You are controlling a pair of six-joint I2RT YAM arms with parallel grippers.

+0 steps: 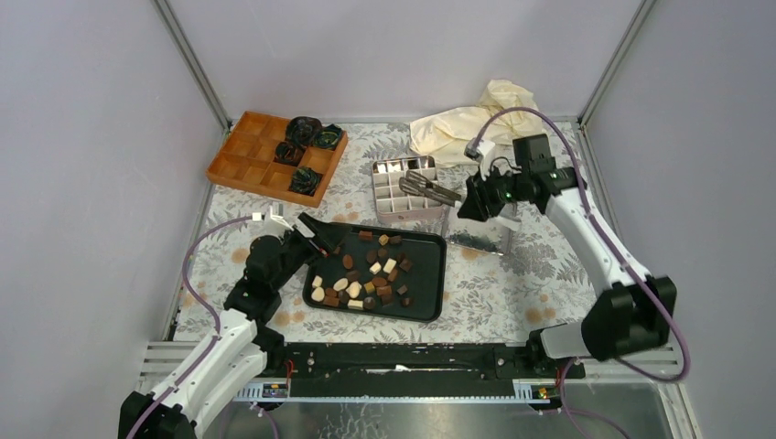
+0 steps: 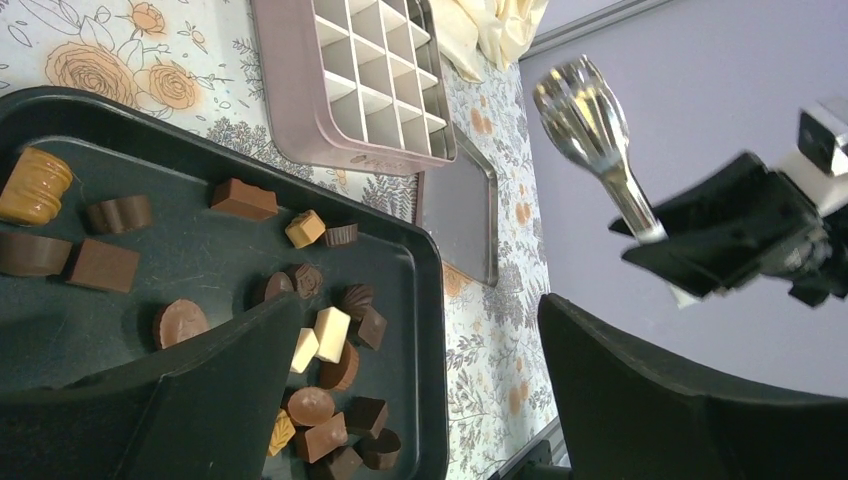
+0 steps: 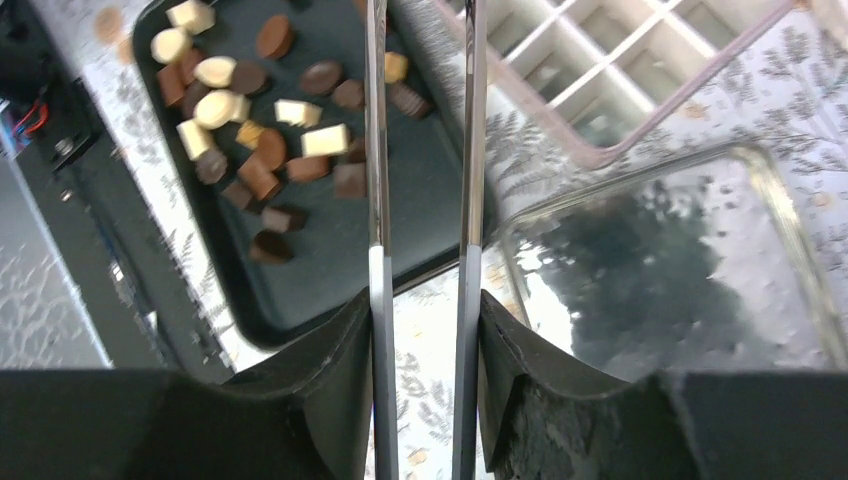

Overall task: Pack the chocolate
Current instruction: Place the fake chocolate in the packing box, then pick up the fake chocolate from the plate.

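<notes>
The chocolate [image 1: 354, 288], several small dark brown, light brown and cream pieces, lies loose in a black tray [image 1: 425, 265] at the table's middle. My left gripper [image 1: 320, 233] hovers open over the tray's far left corner. In the left wrist view the left gripper [image 2: 418, 305] holds nothing, with chocolate [image 2: 331, 333] on the tray [image 2: 200, 260] below it. My right gripper [image 1: 476, 199] is shut on metal tongs [image 1: 430, 189], whose tips reach over an empty silver grid box [image 1: 389, 197]. In the right wrist view the right gripper [image 3: 422, 320] squeezes both tong arms [image 3: 377, 150] beside the tray.
The box's shiny lid [image 1: 476, 242] lies flat right of the tray, also seen as the lid [image 3: 650, 270]. An orange divided tray [image 1: 247, 155] with crumpled black-green paper cups [image 1: 307, 133] stands at the back left. A cream cloth [image 1: 467, 123] lies at the back right.
</notes>
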